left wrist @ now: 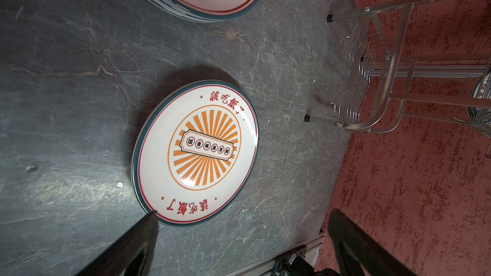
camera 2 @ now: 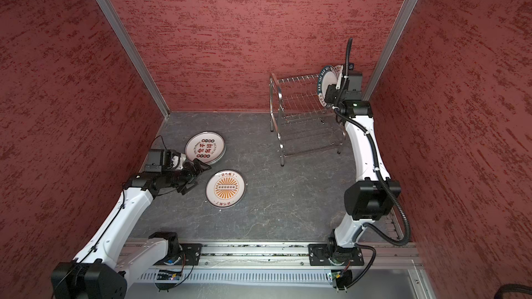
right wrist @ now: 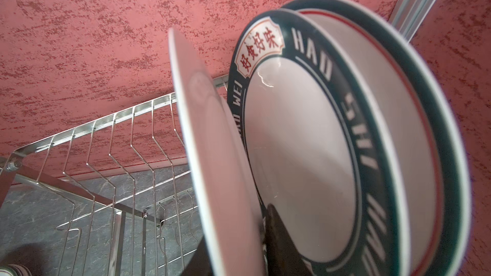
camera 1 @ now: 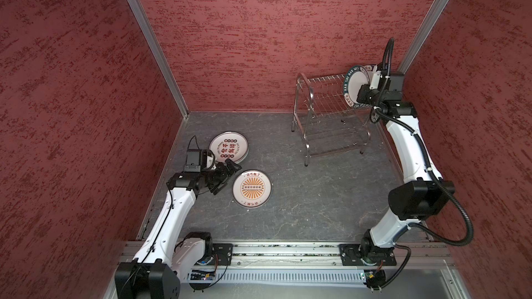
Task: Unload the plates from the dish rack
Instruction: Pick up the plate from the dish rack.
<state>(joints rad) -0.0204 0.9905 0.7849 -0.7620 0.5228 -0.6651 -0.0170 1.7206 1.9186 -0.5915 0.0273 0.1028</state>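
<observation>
Nearest me, my left gripper [camera 1: 227,179] hangs with its jaws spread wide and nothing in them. It is low over the slate tabletop [camera 1: 302,202], just beside the sunburst plate [camera 1: 252,188], which lies flat and face up. Just past that sits a stack of character plates [camera 1: 229,148], also flat.

Farther back stands the dish rack [camera 1: 325,104]. Its upper slots are bare except at the end by the corner, where the last plates stand on edge. There my right gripper [right wrist: 239,240] has one finger on each face of the front plate [right wrist: 207,128], near its upper rim. Whether the jaws are truly biting yet I cannot tell. Behind it lean the teal-banded plate [right wrist: 300,160] and a red-lined plate [right wrist: 393,96], close together.

I judge these to be glazed ceramic: stiff, fairly heavy for a two-finger pinch, slick, and apt to chip. Held at the rim, the weight hangs off to one side, so the plate will want to swing between the pads. I would grip deep over the rim, squarely across its thickness. Then I would lift straight out of the wire slot before turning, keeping clear of the neighbour.
</observation>
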